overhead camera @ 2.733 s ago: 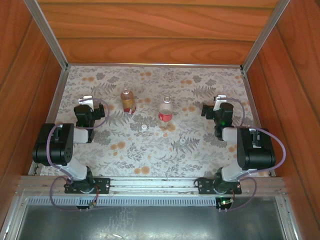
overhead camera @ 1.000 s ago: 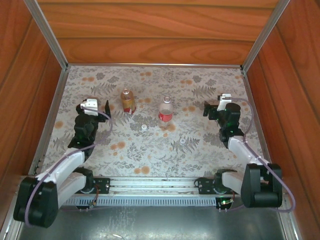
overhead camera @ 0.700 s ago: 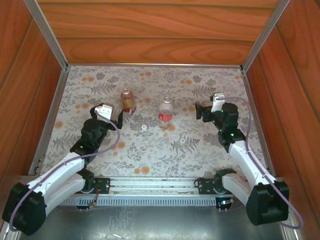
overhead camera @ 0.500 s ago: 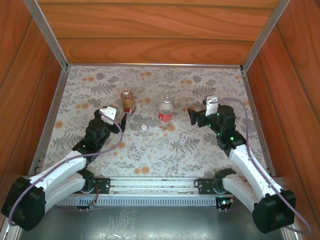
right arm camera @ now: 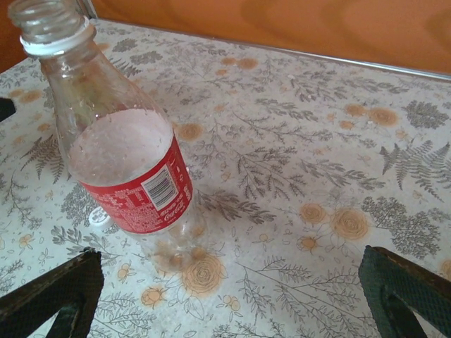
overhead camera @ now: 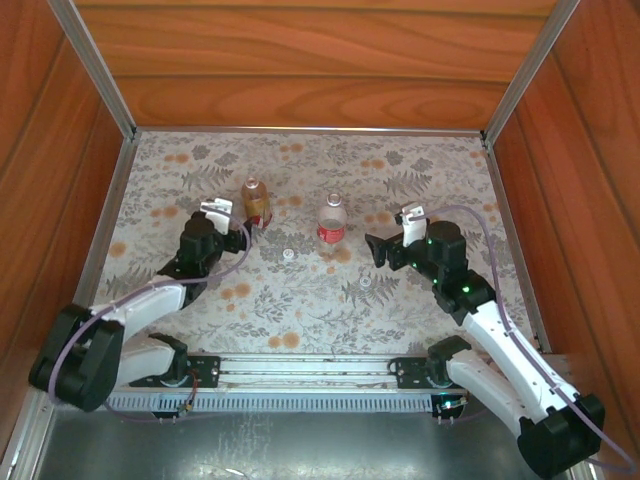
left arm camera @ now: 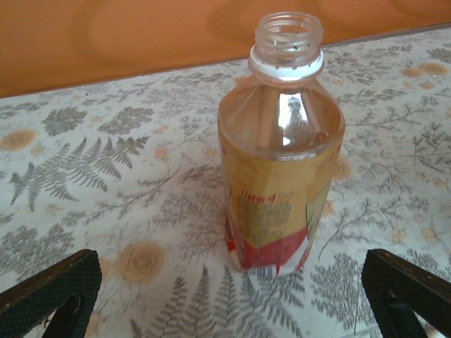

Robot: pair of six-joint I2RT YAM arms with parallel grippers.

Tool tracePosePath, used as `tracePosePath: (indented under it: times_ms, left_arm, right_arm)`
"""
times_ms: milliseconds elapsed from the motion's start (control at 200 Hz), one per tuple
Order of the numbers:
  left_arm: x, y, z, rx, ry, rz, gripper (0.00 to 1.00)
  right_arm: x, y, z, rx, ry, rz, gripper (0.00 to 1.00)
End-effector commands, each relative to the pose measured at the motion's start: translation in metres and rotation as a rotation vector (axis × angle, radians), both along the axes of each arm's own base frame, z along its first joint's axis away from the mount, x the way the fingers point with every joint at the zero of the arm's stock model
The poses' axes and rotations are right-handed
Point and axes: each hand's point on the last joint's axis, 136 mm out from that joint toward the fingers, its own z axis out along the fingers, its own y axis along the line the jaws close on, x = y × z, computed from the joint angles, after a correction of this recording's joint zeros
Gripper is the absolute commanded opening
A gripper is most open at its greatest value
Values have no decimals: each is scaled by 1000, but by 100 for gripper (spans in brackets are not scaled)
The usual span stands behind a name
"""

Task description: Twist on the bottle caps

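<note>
Jaws wide on both sides, we face the upright amber-brown plastic bottle (left arm camera: 280,176) dead ahead of our left gripper (overhead camera: 240,228) and the upright clear red-labelled plastic bottle (right arm camera: 127,162) ahead-left of our right gripper (overhead camera: 377,250), one small white round plastic cap (overhead camera: 288,254) (overhead camera: 365,283) loose between the two, another right of the clear bottle.

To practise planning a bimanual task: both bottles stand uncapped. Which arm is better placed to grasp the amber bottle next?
Left. The left gripper, open, faces the amber bottle close by; the right gripper faces the clear bottle, with the amber one beyond it.
</note>
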Motion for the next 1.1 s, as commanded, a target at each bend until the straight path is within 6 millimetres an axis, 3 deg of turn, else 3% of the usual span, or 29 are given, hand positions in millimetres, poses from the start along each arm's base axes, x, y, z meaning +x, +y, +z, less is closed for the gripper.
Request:
tracePosePath:
  times_ms: [0,265,630,1095]
  left_arm:
    - [20,-13,14,-55,-66,-21,100]
    - [59,-31,-5,-61,-91,-39,100]
    - [78,-48,-24,-97,-72,-90,100]
    - [77,-50,-24,-97,-74,-110,74]
  right_arm:
    - [3,6,11,23,-21,11,100]
    - [1,4,10,20,-30,-1,100]
    - [3,3,8,23,-25,-9,100]
    - [-1,3,2,34,4,-16,100]
